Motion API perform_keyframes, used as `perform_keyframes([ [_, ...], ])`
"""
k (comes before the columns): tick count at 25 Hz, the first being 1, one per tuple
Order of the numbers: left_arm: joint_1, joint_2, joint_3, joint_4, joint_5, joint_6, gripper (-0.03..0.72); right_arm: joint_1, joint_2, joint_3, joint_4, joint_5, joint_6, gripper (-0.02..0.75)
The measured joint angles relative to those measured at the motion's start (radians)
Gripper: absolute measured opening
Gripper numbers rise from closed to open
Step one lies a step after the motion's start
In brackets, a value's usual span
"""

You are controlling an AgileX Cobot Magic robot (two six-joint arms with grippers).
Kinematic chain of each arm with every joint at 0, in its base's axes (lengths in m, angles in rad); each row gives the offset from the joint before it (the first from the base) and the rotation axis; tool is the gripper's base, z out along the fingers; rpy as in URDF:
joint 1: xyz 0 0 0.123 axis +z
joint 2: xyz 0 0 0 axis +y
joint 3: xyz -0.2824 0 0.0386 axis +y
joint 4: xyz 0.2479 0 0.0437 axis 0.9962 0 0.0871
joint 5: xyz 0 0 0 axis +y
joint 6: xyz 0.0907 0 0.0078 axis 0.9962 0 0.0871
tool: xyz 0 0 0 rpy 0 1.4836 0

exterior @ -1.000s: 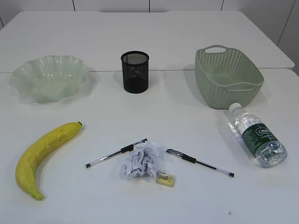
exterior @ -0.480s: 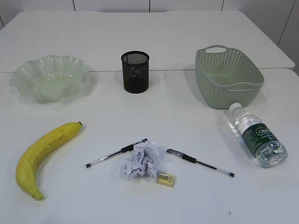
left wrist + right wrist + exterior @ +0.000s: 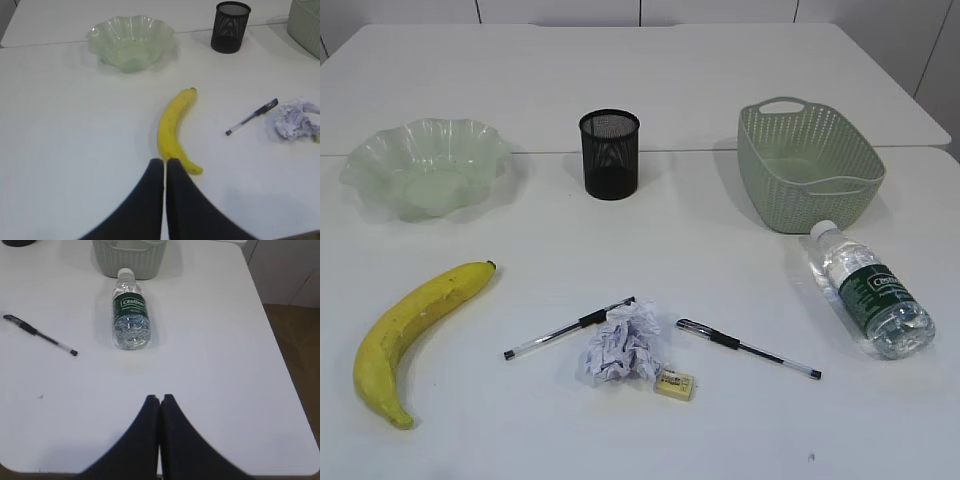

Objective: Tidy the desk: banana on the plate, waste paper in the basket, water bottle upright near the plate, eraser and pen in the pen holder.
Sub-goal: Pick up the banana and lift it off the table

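The banana (image 3: 412,327) (image 3: 173,125) lies at the desk's front left, with the ruffled green plate (image 3: 425,165) (image 3: 131,40) behind it. Crumpled waste paper (image 3: 620,345) (image 3: 294,120) sits between two pens (image 3: 568,327) (image 3: 748,349), and the eraser (image 3: 674,383) is just right of it. The water bottle (image 3: 870,290) (image 3: 130,315) lies on its side before the basket (image 3: 807,165). The black pen holder (image 3: 610,153) stands at the middle back. My left gripper (image 3: 165,161) is shut and empty just short of the banana's near tip. My right gripper (image 3: 160,397) is shut and empty, short of the bottle.
A seam runs across the white desk (image 3: 700,250) behind the containers. The desk's right edge (image 3: 270,340) drops to a brown floor. Neither arm shows in the exterior view.
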Motion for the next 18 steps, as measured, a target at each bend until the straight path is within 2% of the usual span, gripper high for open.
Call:
perform_keyframes([
  [4, 0.000, 0.054, -0.054, 0.028, 0.110, -0.004, -0.011, 0.000, 0.023, -0.029, -0.045, 0.052, 0.068, 0.023],
  [6, 0.000, 0.118, -0.100, 0.067, 0.135, -0.006, 0.003, 0.000, 0.067, -0.047, -0.052, 0.066, 0.086, 0.085],
  [9, -0.011, 0.208, -0.171, 0.147, 0.134, -0.010, 0.064, 0.000, 0.137, -0.066, -0.056, 0.070, 0.094, 0.221],
  [13, -0.045, 0.355, -0.231, 0.278, 0.104, -0.040, 0.250, 0.012, 0.266, -0.102, -0.111, 0.069, 0.153, 0.416],
  [15, -0.074, 0.443, -0.236, 0.355, 0.048, -0.098, 0.370, 0.047, 0.354, -0.112, -0.173, 0.055, 0.180, 0.455],
  [18, -0.124, 0.635, -0.250, 0.441, -0.022, -0.203, 0.461, 0.099, 0.507, -0.132, -0.286, 0.038, 0.225, 0.474],
])
